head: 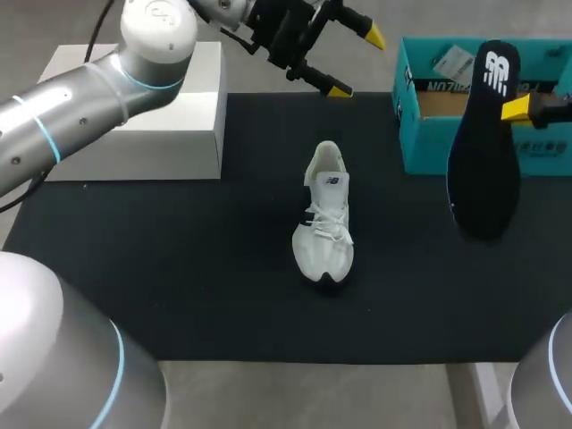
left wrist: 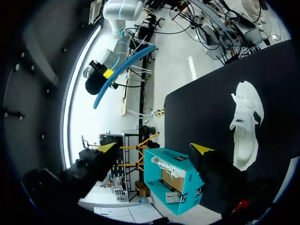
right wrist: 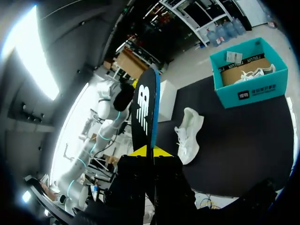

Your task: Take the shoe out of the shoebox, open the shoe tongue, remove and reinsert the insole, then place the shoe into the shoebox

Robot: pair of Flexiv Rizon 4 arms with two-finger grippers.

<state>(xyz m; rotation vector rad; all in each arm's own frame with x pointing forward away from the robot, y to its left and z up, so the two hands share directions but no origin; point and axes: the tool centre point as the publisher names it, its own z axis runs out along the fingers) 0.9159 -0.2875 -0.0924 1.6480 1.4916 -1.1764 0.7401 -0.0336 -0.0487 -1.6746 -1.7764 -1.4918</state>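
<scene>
Our table carries a black mat (head: pixel 179 268), with a white block (head: pixel 179 125) at its far left. The white shoe (head: pixel 325 223) stands in the middle of the mat, its long axis near to far and its toe toward us. The teal shoebox (head: pixel 429 156) at the far right holds a second shoe (right wrist: pixel 251 74). Our right gripper (right wrist: pixel 151 151) is closed on the black insole (head: pixel 484 170), held in the air beside the box. Our left gripper (head: pixel 356 61) is wide open and empty above the mat's far edge.

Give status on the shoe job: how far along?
Done: shoe lies on the mat, out of the box; insole is out. In hand: right tool shut on the insole, raised near the box; left tool open and empty above the mat. Left: insole back in, shoe back in the box.
</scene>
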